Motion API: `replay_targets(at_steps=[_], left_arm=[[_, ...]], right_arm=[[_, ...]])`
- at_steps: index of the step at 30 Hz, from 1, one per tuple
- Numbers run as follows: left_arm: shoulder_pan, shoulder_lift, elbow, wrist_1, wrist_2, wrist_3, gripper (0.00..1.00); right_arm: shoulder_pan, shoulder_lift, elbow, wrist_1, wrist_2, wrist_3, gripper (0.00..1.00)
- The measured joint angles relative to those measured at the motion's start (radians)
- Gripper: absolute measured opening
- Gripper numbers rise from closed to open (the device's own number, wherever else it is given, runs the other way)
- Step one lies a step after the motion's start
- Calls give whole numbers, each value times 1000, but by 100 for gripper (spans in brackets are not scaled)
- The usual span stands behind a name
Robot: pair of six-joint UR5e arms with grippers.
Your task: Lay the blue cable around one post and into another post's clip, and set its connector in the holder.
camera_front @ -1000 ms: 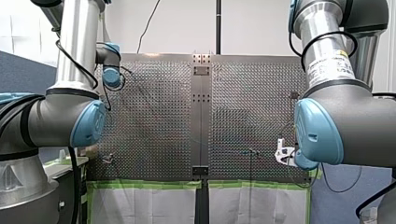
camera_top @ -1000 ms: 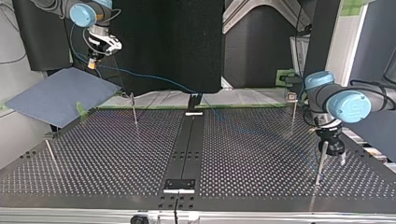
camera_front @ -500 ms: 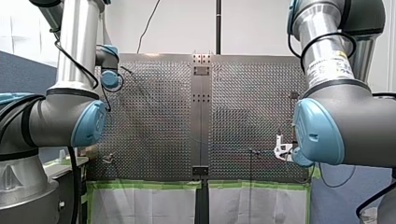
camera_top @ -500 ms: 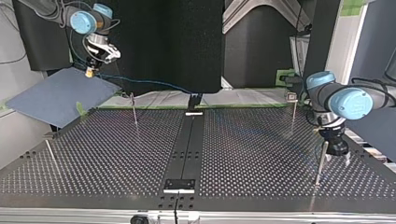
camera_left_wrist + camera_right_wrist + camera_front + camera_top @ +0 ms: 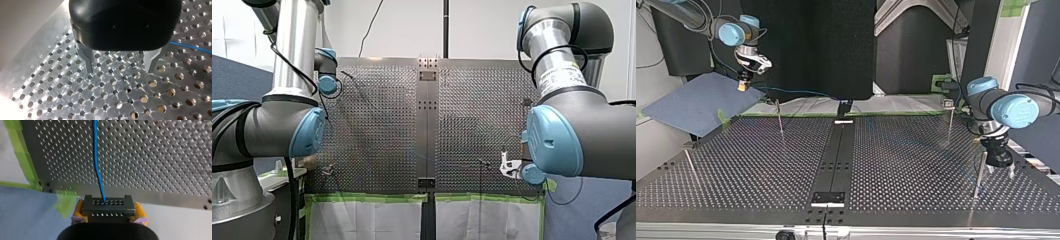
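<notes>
Right wrist view: my right end effector (image 5: 109, 211) is closed on the dark connector (image 5: 107, 205), which is clamped between its yellow pads (image 5: 78, 208). The blue cable (image 5: 96, 157) leaves the connector's front face and runs ahead over the perforated table (image 5: 155, 157). Green tape (image 5: 65, 201) marks the table's edge just beside the connector.

Top view: this end effector hangs off the table's far edge, at the view's left, above a blue sheet (image 5: 701, 102). The cable leads from it toward the middle of that edge.

Left wrist view: my left end effector (image 5: 120, 72) stands wide, its metal fingers (image 5: 87, 60) holding nothing, close above the table. In the top view it sits just beside a thin post (image 5: 979, 172) at the view's right.
</notes>
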Motion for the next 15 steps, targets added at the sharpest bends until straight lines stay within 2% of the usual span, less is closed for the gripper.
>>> replay_targets(at_steps=[3,10,15], left_arm=[[1,0,0,1,-1,1,100],[5,0,0,2,-1,1,100],[7,0,0,2,-2,2,100]], right_arm=[[-2,31,-7,-19,-31,-3,0],[-25,96,-12,-80,-99,2,0],[-36,108,-22,-102,-141,-3,0]])
